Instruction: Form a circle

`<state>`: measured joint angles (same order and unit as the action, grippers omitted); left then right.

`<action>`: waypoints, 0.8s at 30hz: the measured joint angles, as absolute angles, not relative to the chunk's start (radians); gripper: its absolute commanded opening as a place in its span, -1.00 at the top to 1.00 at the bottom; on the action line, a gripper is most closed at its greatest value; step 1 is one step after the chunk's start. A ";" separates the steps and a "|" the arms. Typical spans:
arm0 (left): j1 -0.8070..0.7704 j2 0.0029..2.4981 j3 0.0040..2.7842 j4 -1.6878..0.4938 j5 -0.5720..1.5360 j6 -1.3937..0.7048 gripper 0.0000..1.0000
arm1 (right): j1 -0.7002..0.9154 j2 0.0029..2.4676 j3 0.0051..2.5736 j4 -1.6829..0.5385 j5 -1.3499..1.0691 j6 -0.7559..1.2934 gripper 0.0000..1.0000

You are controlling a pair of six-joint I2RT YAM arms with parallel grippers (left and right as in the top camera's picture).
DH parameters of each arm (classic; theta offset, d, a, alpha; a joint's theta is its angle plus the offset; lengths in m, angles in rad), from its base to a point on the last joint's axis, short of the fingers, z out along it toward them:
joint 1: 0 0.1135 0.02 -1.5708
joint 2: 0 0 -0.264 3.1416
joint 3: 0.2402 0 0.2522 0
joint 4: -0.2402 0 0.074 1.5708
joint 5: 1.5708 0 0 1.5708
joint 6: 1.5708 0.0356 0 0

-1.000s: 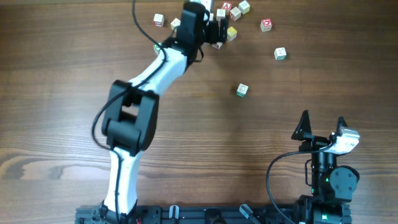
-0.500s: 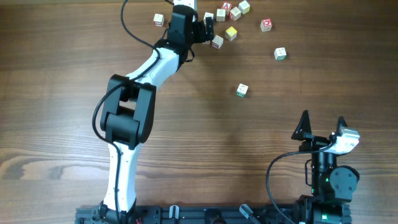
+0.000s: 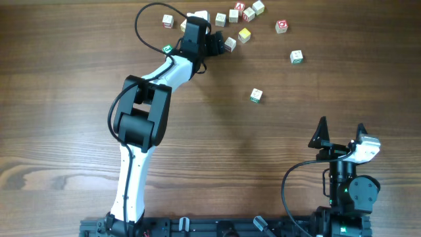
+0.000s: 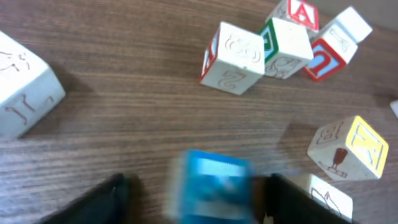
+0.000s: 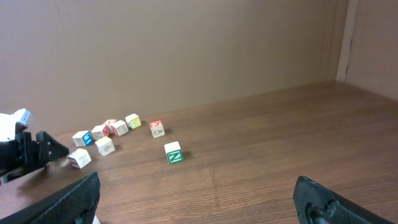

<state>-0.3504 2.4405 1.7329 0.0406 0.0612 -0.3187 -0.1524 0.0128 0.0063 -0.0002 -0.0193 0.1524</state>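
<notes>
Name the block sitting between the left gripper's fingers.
The blue-faced block, blurred at the bottom of the left wrist view: it alone lies within the left gripper; the yellow-faced block and the rest lie beyond.

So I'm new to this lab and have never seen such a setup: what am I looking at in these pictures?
Two robot arms sit at a wooden table. One picture looks down from above; the other two come from a camera on each wrist. Small wooden letter cubes lie scattered at the far side, with one green-lettered cube apart. The left gripper reaches among them, its fingers either side of a blurred blue cube with gaps showing, so it is not gripped. The right gripper stands open and empty.
</notes>
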 measured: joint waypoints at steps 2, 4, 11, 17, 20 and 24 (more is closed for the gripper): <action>-0.350 2.440 1.733 0.030 0.062 -0.312 0.20 | -0.152 0.013 0.006 -0.001 -0.019 0.152 -0.99; -0.350 2.440 1.733 0.028 0.063 -0.302 0.38 | -0.152 0.013 0.006 0.000 -0.019 0.152 -1.00; -0.350 2.428 1.733 -0.008 0.062 -0.297 0.60 | -0.152 0.013 0.006 0.000 -0.019 0.152 -0.99; -0.351 2.329 1.731 -0.198 0.062 -0.297 0.67 | -0.152 0.013 0.006 0.000 -0.019 0.152 -0.99; -0.356 2.211 1.731 -0.326 0.065 -0.298 0.67 | -0.152 0.013 0.006 0.000 -0.019 0.152 -0.99; -0.389 2.037 1.734 -0.539 0.077 -0.297 0.68 | -0.152 0.013 0.006 0.000 -0.019 0.152 -1.00</action>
